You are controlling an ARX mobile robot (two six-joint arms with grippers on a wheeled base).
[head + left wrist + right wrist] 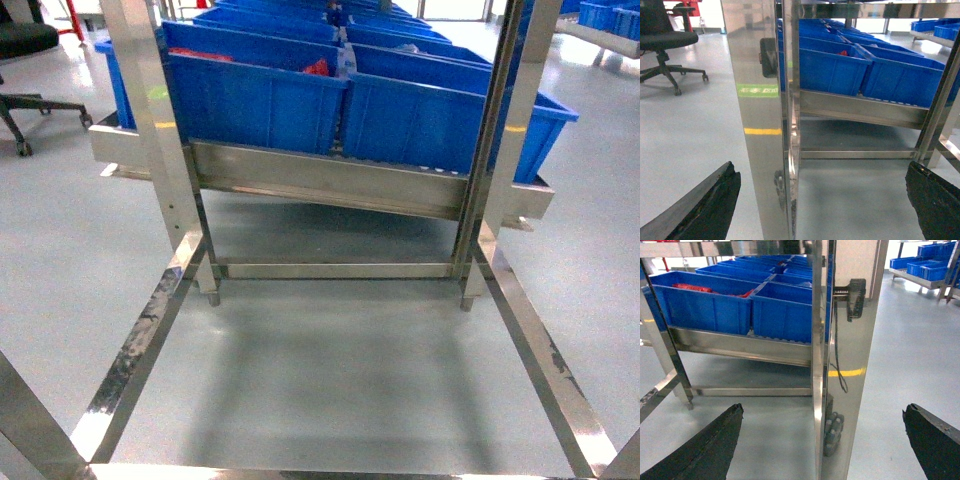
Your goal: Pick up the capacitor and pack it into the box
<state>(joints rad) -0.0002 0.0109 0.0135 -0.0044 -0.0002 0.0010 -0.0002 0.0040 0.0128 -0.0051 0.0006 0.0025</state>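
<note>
No pink box or capacitor shows in any view, so I can't tell which arm is nearer. Both the left hand [822, 210] and right hand [822, 447] hang wide open and empty, facing the blue bins [350, 100] on the steel rack [330, 180] ahead.

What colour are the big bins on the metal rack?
The bins are bright blue, seen best in the head view.
</note>
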